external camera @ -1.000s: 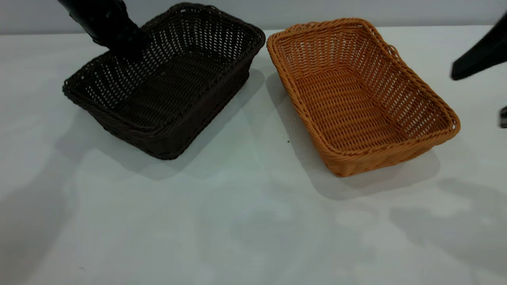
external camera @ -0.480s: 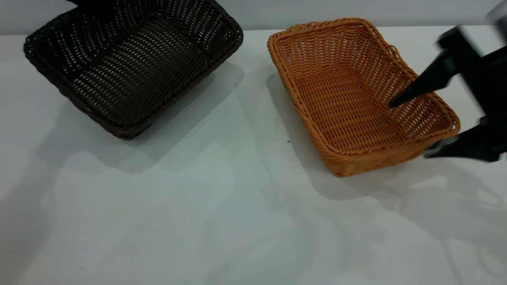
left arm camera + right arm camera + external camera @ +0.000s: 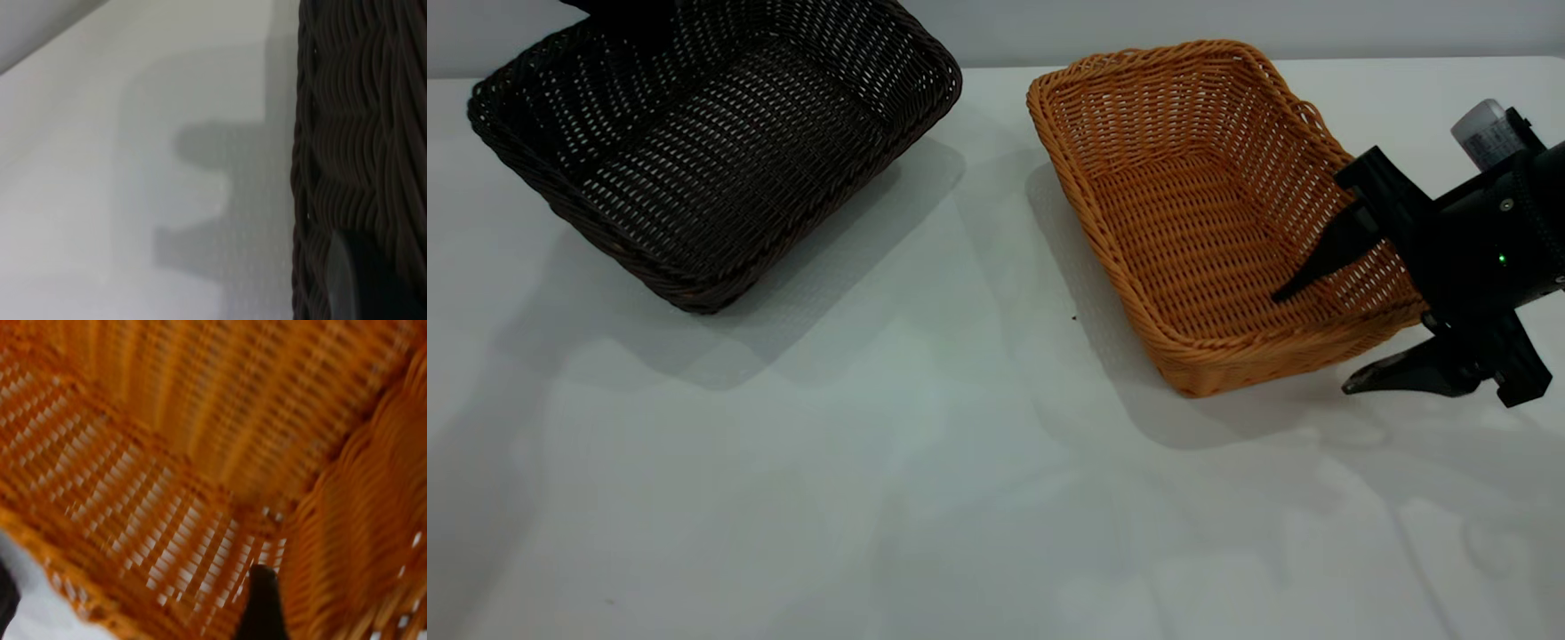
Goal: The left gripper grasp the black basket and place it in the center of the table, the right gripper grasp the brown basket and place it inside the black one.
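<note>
The black basket (image 3: 711, 151) hangs tilted at the far left, its back rim held by my left gripper (image 3: 618, 7), which shows only as a dark shape at the picture's top edge. In the left wrist view one blurred finger (image 3: 353, 280) lies against the basket's dark woven wall (image 3: 353, 133). The brown basket (image 3: 1209, 204) rests on the table (image 3: 925, 462) right of centre. My right gripper (image 3: 1316, 342) is open and straddles its near right wall, one finger inside and one outside. The inner finger (image 3: 262, 603) shows against the orange weave (image 3: 200, 453).
The wide pale tabletop in front of both baskets is bare apart from shadows and a tiny dark speck (image 3: 1074, 317). A grey wall (image 3: 1049, 22) runs along the table's far edge. The right arm's black wrist (image 3: 1485, 249) hangs over the table's right side.
The black basket has been lifted and carried left and back, then shifted slightly further. My right gripper has come in from the right and lowered over the brown basket's near right wall.
</note>
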Robot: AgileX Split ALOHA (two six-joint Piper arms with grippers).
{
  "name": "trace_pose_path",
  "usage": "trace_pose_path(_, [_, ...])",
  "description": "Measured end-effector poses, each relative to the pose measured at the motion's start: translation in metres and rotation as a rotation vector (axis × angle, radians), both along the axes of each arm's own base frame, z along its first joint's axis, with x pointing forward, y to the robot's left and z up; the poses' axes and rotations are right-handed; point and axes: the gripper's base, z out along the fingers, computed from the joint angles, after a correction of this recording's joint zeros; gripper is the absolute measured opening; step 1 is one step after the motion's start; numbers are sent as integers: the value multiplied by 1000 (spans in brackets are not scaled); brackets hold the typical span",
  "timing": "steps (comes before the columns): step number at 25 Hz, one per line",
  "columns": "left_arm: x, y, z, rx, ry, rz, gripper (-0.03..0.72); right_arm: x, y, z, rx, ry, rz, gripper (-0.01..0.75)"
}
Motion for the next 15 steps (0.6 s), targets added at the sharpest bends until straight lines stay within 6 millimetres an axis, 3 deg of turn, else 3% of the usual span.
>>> trace_pose_path(7, [0,0,0,33,-4,-64,76,17,-24,1,-85,-25,-91,88])
trace_pose_path(11, [-3,-1,-1,90,5,-186,76,23,-54,6,-69,-92,-68,70])
trace_pose_path(15, [-7,-15,0,102,7,-389,76,40,-100,34,0,-245,-104,70])
